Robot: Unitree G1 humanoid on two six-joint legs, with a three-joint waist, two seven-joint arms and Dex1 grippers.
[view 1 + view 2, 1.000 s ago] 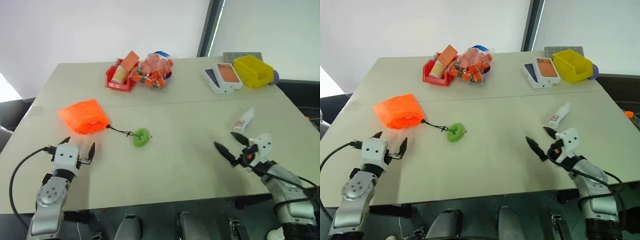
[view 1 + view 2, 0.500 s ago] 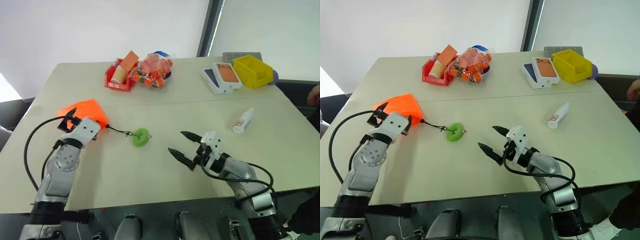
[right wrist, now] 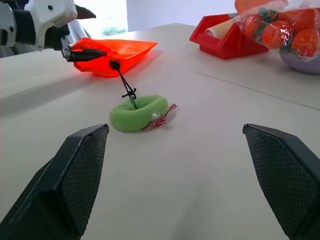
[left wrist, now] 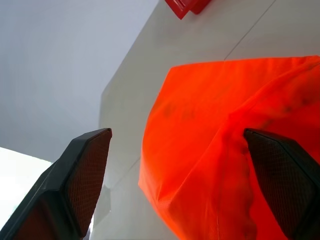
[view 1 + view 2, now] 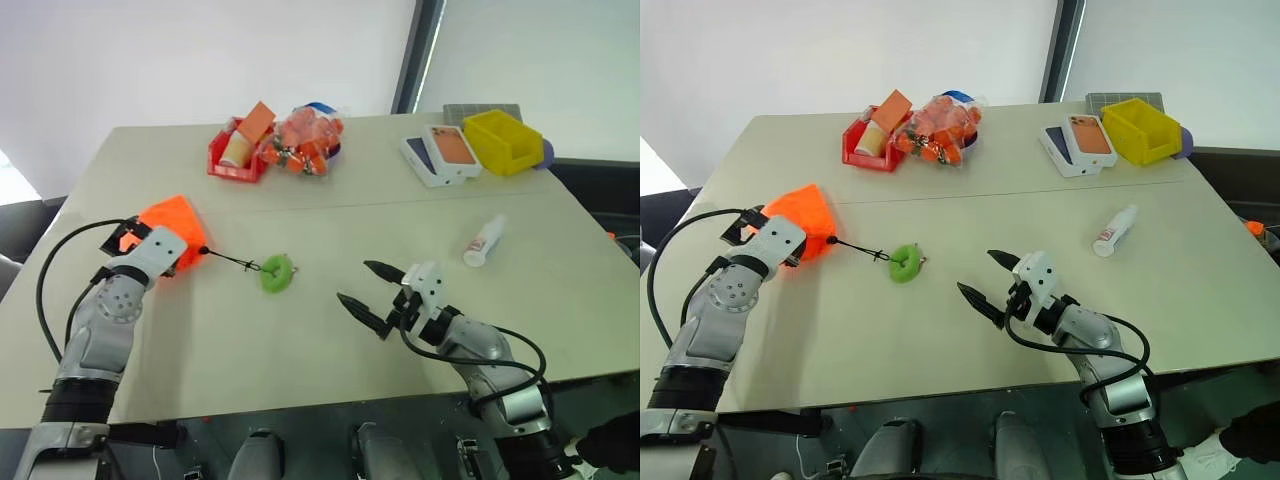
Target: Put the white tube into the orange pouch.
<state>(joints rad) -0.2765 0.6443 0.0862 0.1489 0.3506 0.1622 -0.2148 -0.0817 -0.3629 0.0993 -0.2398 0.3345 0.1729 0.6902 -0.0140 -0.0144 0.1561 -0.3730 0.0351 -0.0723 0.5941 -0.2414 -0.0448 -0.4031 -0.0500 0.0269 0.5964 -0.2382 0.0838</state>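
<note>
Beige table (image 5: 330, 215): near its left edge, the left gripper (image 4: 190, 165), spread wide, straddles the orange pouch (image 5: 172, 222); it should clamp one fabric layer only. The right gripper (image 5: 368, 290) hovers spread.

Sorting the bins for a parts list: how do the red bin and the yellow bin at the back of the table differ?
The red bin stands at the table's far left; the yellow bin stands at the far right. The red bin holds items, among them an orange box; the yellow bin looks empty from here. A clear bag of orange items lies against the red bin; white phone boxes lie beside the yellow one. Both are small open-topped bins.
</note>
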